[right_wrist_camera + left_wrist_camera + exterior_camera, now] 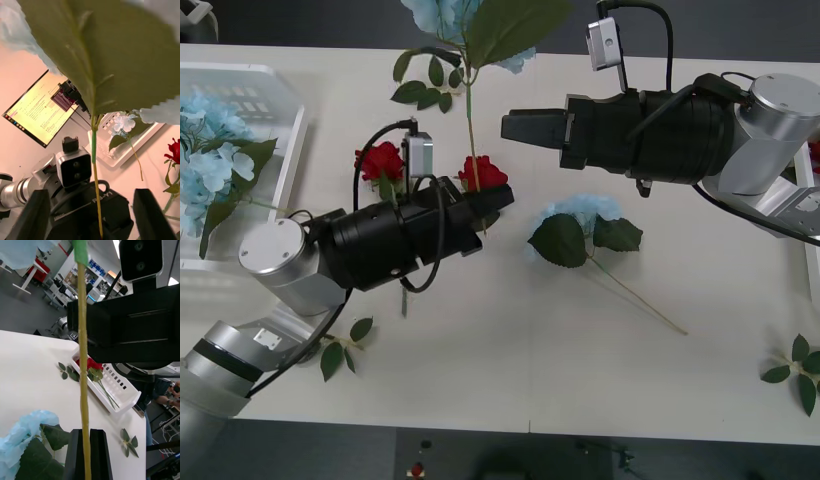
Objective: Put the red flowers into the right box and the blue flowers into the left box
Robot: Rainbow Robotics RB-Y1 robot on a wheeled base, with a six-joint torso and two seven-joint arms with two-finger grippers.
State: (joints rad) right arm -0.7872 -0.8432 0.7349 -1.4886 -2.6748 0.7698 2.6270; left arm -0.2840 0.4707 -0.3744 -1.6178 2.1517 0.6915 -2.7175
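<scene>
Yellow-green and thin, the stem (83,363) of a blue flower runs straight up between my left fingers (73,453), which are clamped on it near its lower end. In the front view its pale blue head (442,15) and big green leaf (515,25) stand high above the table (510,370), over the far edge. My left gripper (492,203) holds it above the table's middle, just beside two red roses (380,160) that lie below my wrist.

My right gripper (515,128) hovers close by, level with the upper stem, its fingers (35,215) apart; in its wrist view the stem passes between them without touching either.

Another blue flower (585,225) lies on the table to the right of my left gripper. The left box (285,135), the slotted basket at the table's left edge, already has blue heads in it. The right box (123,401) holds a red rose.

I judge the step to be carrying this stem to the left box. To do it well I should keep the clamp firm, because the heavy head will swing on so thin a stalk. Swinging the flower leftward, I should lift it clear of the roses, and release only when head and leaves are inside the rim.
</scene>
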